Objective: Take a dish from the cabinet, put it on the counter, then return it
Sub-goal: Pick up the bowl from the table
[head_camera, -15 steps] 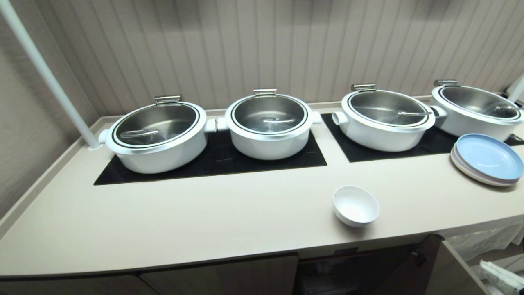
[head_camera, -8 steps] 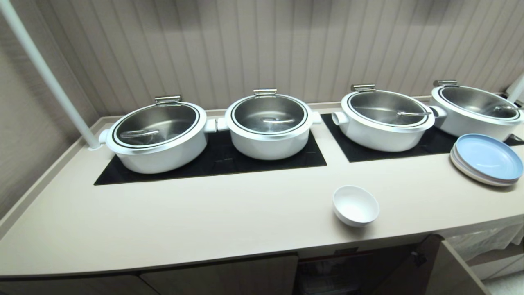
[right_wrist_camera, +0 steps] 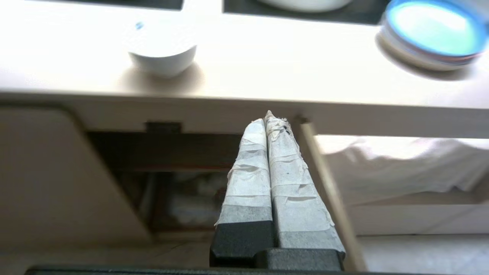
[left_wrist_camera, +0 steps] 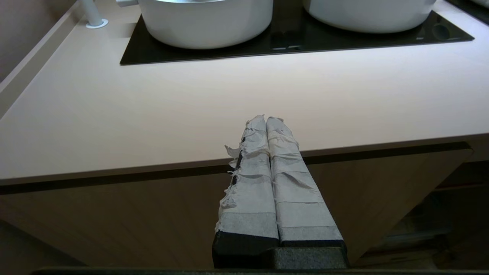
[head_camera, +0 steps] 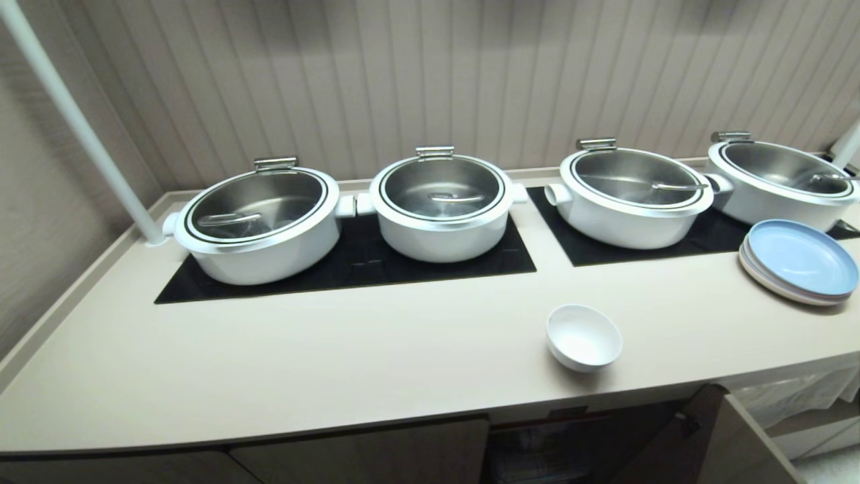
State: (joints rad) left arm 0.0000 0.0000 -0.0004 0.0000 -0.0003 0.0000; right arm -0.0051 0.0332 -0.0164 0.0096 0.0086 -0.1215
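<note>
The dish [head_camera: 583, 336], a small white bowl, stands upright on the counter [head_camera: 336, 363] near its front edge, and the right wrist view shows the dish [right_wrist_camera: 162, 57] too. Below it the cabinet [head_camera: 537, 450] is open, its door [head_camera: 699, 430] swung outward. Neither arm shows in the head view. My right gripper [right_wrist_camera: 267, 118] is shut and empty, low in front of the cabinet opening [right_wrist_camera: 172, 183], beside the door's edge [right_wrist_camera: 324, 183] and below the counter's edge [right_wrist_camera: 267, 110]. My left gripper [left_wrist_camera: 266, 119] is shut and empty, before a closed cabinet door [left_wrist_camera: 133, 221] under the counter [left_wrist_camera: 191, 103].
Several white pots with glass lids [head_camera: 262, 225] stand on black glass panels [head_camera: 349, 269] at the back. A stack of pastel plates [head_camera: 799, 262] lies at the right. A white pole [head_camera: 80, 128] rises at the back left corner.
The taped fingers of my right gripper, seen a second ago at the head view's lower right corner, have dropped out of that view. The dish has not moved.
</note>
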